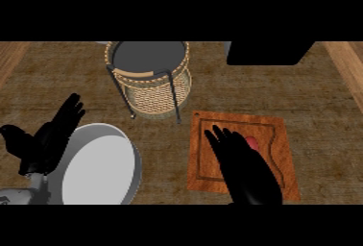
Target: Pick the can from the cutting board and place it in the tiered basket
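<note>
Brown counter (312,96), open room between board and basket. Grey plate (99,126) left, beside the resting, open left hand (53,134). Wicker basket (152,91) up top; risk of clipping its rim on a low carry. Wooden board (276,129) right. Right hand (245,166) over it, fingers straight, holding nothing. Red can (252,142) peeking beside them, easily knocked over.

1. The light is dim and even; the brown counter (163,139) around the cutting board (273,139) looks muted and mottled.
2. The cutting board itself shows a warm orange, the strongest colour.
3. Left of it, the plate (99,168) is the brightest surface, its inside shading softly to grey.
4. The right hand (245,173) over the board reads as a flat black shape.
</note>
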You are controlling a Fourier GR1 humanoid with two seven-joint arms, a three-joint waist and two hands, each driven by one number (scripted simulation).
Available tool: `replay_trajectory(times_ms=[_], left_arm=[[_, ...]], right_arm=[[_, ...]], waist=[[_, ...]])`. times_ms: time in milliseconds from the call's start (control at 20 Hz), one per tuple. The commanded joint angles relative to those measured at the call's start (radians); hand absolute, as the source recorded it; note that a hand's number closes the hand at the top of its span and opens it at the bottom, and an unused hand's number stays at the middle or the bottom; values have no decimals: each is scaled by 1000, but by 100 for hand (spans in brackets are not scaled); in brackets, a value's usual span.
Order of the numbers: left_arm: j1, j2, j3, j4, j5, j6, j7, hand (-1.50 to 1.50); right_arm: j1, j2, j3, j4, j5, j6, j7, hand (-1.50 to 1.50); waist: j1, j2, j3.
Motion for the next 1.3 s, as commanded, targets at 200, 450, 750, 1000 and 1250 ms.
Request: replay_trajectory(times_ms=[200,450,750,1000,1250], left_arm=[[28,-23,43,-21,-13,-41,-1,0],[31,-58,46,19,-68,-58,-30,0],[50,-40,77,-110,-48,-84,74,0],[-2,-80,70,-44,-98,-63,57,0],[-12,-106,60,-71,-129,-41,90,0]], right_arm=[[56,16,-59,215,124,-85,-166,-150],[90,83,-32,173,244,-85,-121,-150],[76,60,-115,342,309,-176,-298,-150],[88,54,-155,304,239,25,-274,150],[100,39,-135,364,279,15,-371,150]], waist=[[0,1,1],[-2,1,0],[3,0,1],[-1,1,1],[-2,1,1]])
